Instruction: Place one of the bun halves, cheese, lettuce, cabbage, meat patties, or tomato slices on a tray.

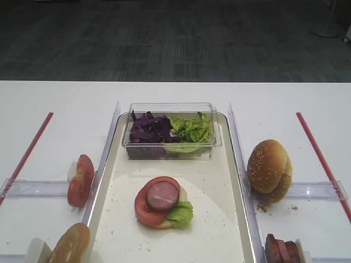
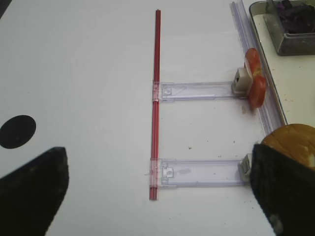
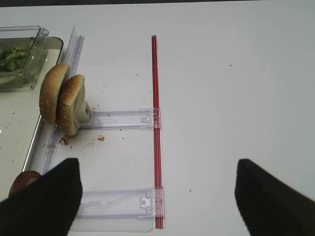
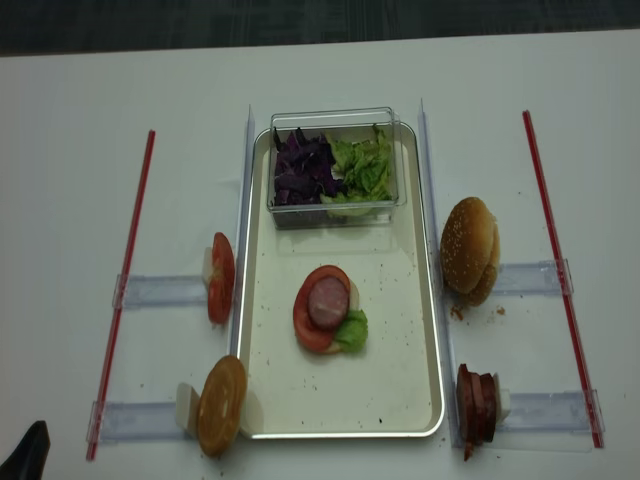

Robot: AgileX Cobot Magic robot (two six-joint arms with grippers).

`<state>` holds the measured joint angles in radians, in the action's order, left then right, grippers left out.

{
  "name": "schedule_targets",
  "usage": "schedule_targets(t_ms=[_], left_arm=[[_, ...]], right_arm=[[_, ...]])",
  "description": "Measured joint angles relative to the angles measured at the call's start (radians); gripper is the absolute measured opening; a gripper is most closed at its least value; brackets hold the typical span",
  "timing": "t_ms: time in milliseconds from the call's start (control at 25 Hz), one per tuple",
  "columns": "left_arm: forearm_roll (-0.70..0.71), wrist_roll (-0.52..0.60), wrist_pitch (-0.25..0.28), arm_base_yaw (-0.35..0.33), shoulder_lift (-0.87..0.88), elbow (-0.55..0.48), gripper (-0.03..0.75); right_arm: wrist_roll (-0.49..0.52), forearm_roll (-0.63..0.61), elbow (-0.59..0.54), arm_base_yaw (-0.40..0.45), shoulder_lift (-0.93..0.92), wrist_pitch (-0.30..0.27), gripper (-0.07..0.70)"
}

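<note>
- A long cream-white tray (image 4: 262,300) with a metallic rim fills the centre of the overhead view; mid-tray sits a stack of tomato slice (image 4: 309,320), meat patty (image 4: 327,301) and green lettuce leaf (image 4: 352,331).
- At the tray's top end, a clear plastic box (image 4: 336,206) holds purple cabbage shreds (image 4: 298,170) on the left and ruffled lettuce (image 4: 364,168) on the right.
- Sesame bun halves (image 4: 470,250) stand right of the tray.
- The right gripper (image 3: 157,196) and the left gripper (image 2: 157,191) hang with their jaws spread wide, empty.

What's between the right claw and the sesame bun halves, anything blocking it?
Nothing visible. In the right wrist view the open right claw looks across bare white table toward the bun halves, which stand on edge beside the tray; only flat clear plastic rails lie between.
</note>
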<state>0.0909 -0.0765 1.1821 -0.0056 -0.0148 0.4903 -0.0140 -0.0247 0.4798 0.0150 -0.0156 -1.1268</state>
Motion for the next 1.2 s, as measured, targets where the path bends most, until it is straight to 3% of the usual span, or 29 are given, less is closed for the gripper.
schedule_targets(t_ms=[1200], left_arm=[[0.0,0.0,0.0,0.0,0.0,0.0,0.689]], right_arm=[[-0.007,0.0,0.0,0.0,0.0,0.0,0.646]])
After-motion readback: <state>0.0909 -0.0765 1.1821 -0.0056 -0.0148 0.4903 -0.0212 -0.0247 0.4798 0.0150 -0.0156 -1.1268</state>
